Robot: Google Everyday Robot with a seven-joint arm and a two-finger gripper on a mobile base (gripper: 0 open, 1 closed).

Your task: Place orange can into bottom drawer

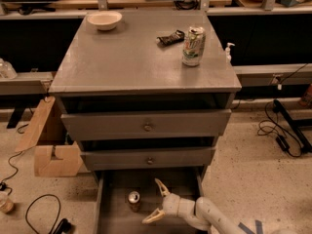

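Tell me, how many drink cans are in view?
2. The orange can stands in the bottom drawer, beside the open gripper; the white-and-green can stands on the cabinet top. Others may be hidden.
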